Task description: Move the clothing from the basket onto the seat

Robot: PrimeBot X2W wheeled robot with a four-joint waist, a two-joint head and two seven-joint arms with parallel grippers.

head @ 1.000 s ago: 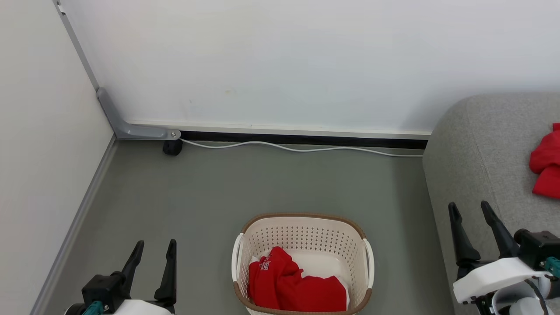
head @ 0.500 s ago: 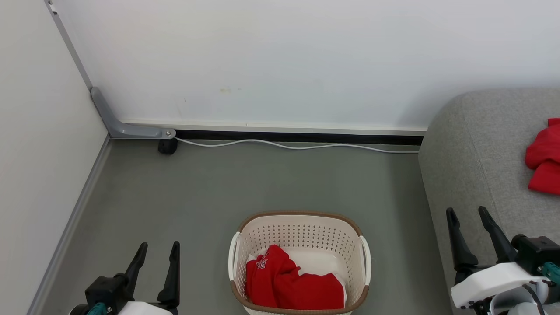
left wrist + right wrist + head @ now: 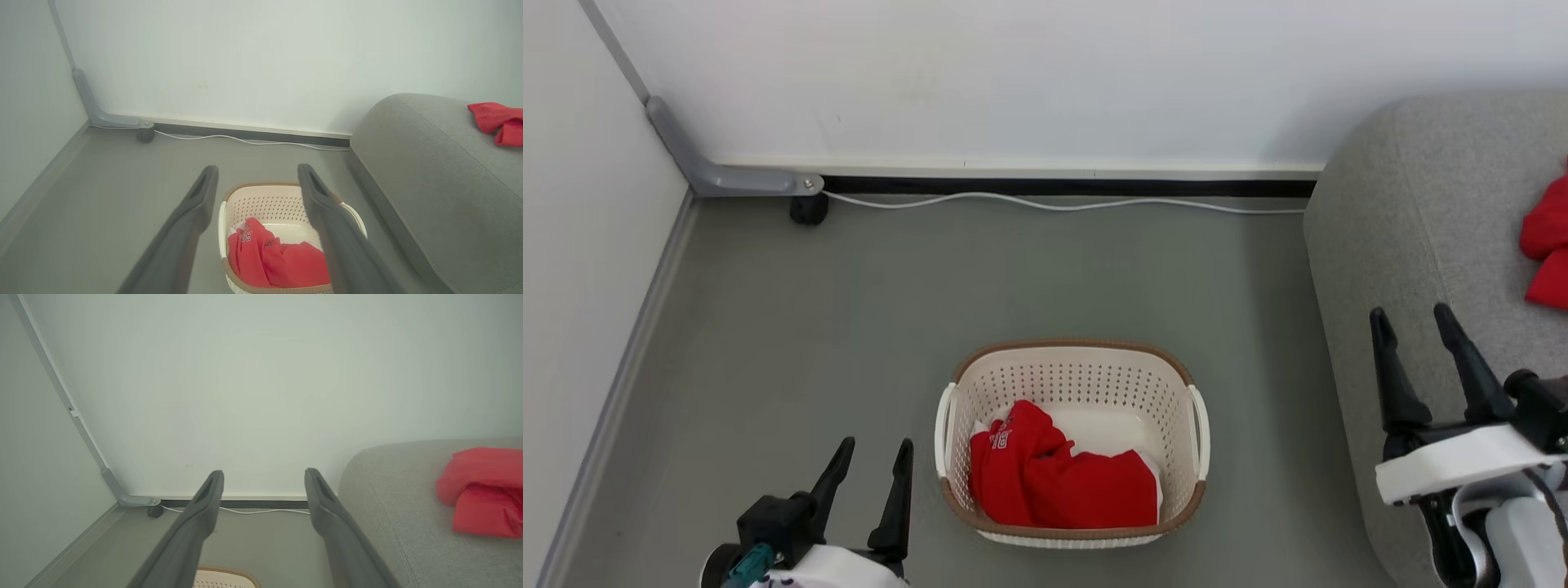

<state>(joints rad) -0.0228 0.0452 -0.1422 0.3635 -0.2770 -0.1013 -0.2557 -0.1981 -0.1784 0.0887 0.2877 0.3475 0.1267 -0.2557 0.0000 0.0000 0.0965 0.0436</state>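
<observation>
We see the basket (image 3: 1072, 345), cream perforated plastic with rounded corners and a brown woven-look rim, standing on the grey floor (image 3: 849, 310), its long axis running left to right, parallel to the wall (image 3: 1045, 82). Inside, bunched toward its left, lies a crumpled red garment (image 3: 1062, 494); its lettering faces up but is too small for us to read. A second red piece (image 3: 1547, 245) rests on the grey woven seat (image 3: 1413, 212), right of the basket. Our left gripper (image 3: 877, 443) and right gripper (image 3: 1410, 310) both gape wide, holding nothing
</observation>
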